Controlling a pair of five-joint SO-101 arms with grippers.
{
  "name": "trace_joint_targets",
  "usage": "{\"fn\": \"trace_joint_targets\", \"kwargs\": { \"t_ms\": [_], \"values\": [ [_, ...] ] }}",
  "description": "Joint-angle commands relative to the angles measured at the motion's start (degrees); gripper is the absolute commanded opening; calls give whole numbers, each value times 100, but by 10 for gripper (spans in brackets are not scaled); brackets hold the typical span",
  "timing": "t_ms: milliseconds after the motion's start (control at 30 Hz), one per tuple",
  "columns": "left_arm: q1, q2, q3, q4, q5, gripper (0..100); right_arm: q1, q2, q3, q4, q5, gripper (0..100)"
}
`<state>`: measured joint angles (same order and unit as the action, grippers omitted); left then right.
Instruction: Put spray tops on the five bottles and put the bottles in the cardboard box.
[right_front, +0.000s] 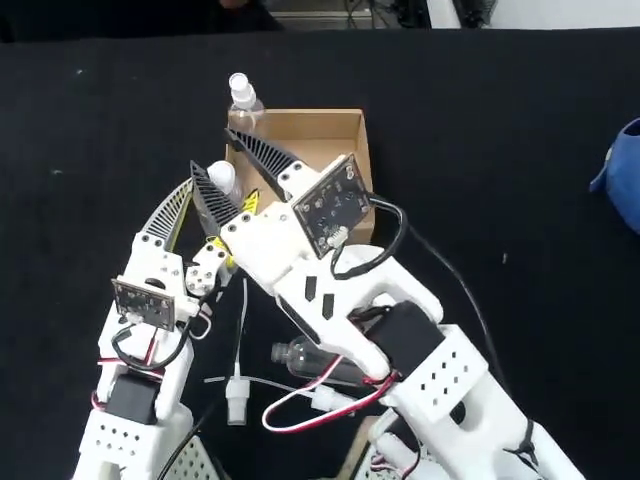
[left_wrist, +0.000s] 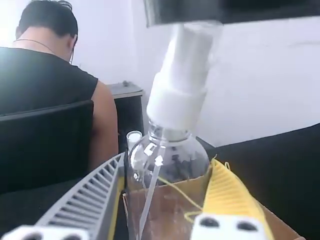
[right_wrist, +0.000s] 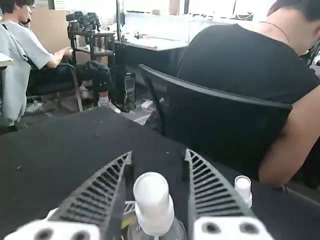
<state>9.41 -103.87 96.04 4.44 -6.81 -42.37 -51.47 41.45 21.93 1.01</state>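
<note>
So the bottle (left_wrist: 170, 150) is up off the table, pinched around its clear belly by the left gripper (left_wrist: 167, 164), grey finger on one side, yellow on the other, both pressed against it. Its spray top (left_wrist: 177, 95) sits on the neck with the dip tube down inside. The right gripper (right_wrist: 159, 156) straddles that top from above, fingers spread a bit wider than the cap (there's a visible gap on one side, so I wouldn't call it a grip). All this is right at the side wall of the cardboard box (right_front: 310, 115); can't tell if it's over the box or just beside it. My worry: I can't see whether the top is fully seated. If the right fingers close off-centre or push sideways, they could cock the top or twist the bottle in the left hold, and a round, slick bottle would likely slide out and clip the box edge. Further out, a capped bottle (right_front: 242, 95) stands inside the box, while a bare bottle (right_front: 300, 355) and loose spray tops (right_front: 237, 398) lie on the table (right_front: 520, 150) under the arms, so plenty left to do.
</note>
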Motion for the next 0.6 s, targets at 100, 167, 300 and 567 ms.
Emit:
{"fn": "trace_joint_targets", "kwargs": {
  "t_ms": [100,167,300,567],
  "values": [
    [48,-26,127,-141,-35,30,466,-541,-1086,677,44,26],
    [48,-26,127,-141,-35,30,914,-629,-1420,1187,53,18],
    [66,-26,127,-141,-26,30,1925,-699,-1727,2163,53,18],
    [40,-26,127,26,-9,31,3604,-699,-620,2919,26,18]
  ]
}}
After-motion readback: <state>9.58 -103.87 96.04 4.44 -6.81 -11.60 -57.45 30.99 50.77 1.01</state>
